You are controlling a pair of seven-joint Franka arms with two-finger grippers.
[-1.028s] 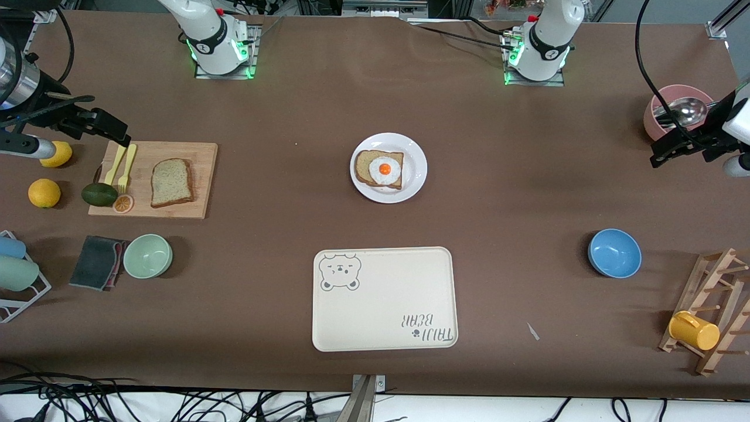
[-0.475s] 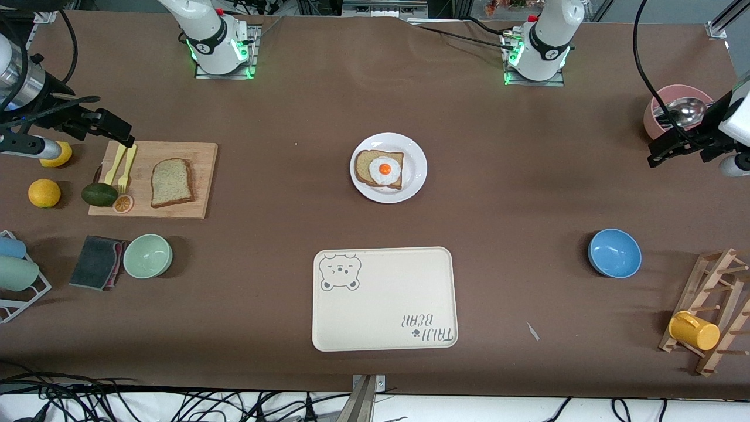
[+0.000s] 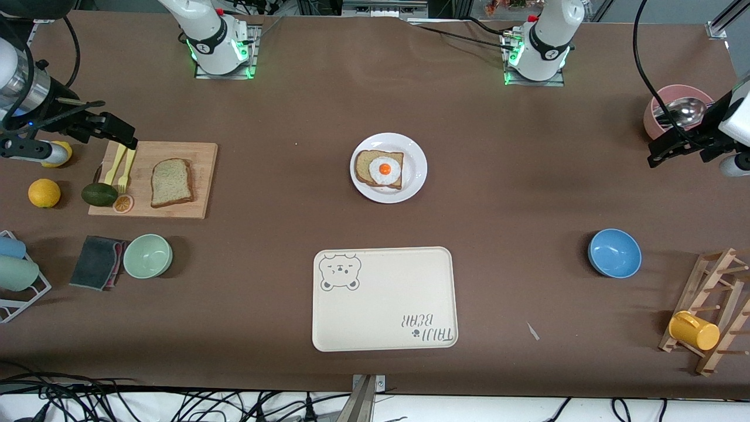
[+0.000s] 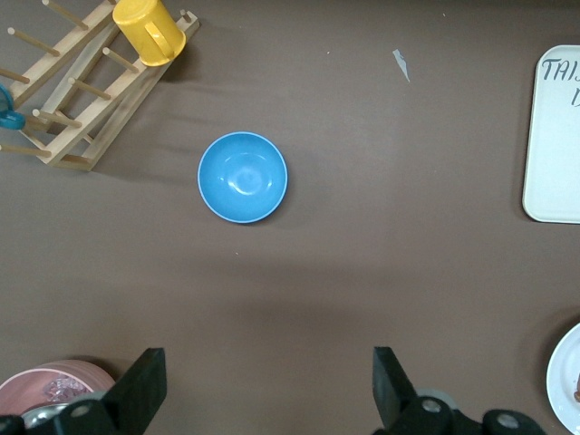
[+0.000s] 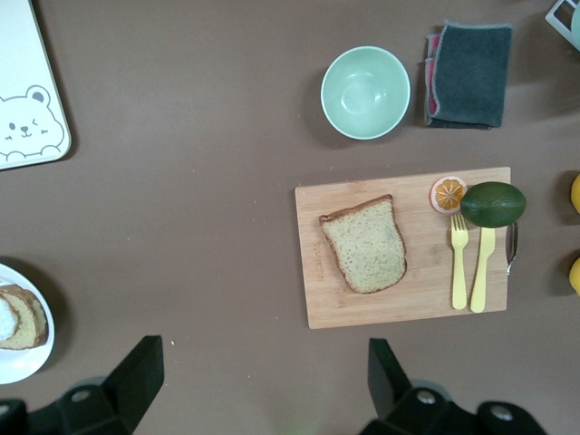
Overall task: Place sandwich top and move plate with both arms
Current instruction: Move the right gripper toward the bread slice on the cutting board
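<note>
The sandwich top (image 3: 171, 182), a light tan speckled slice, lies flat on a wooden cutting board (image 3: 199, 152) toward the right arm's end of the table. It also shows in the right wrist view (image 5: 364, 243). The white plate (image 3: 417, 170) sits mid-table with a darker bread slice and a fried egg (image 3: 384, 169) on it. Its edge shows in both wrist views (image 5: 23, 367) (image 4: 564, 385). My right gripper (image 3: 123, 138) (image 5: 263, 362) is open and empty, up in the air by the board's end. My left gripper (image 3: 659, 157) (image 4: 269, 372) is open and empty, over the table by a pink bowl.
A yellow fork (image 3: 122, 167), a yellow knife, an avocado (image 3: 98, 194) and an orange slice lie on the board. A cream bear-print tray (image 3: 384, 299) lies nearer the camera than the plate. A blue bowl (image 3: 614, 252), a green bowl (image 3: 147, 255), a dark cloth, a pink bowl (image 3: 674, 108) and a wooden rack (image 3: 712, 310) stand around.
My right arm has shifted a little over the board's end. The left gripper has barely moved. Nothing on the table has moved.
</note>
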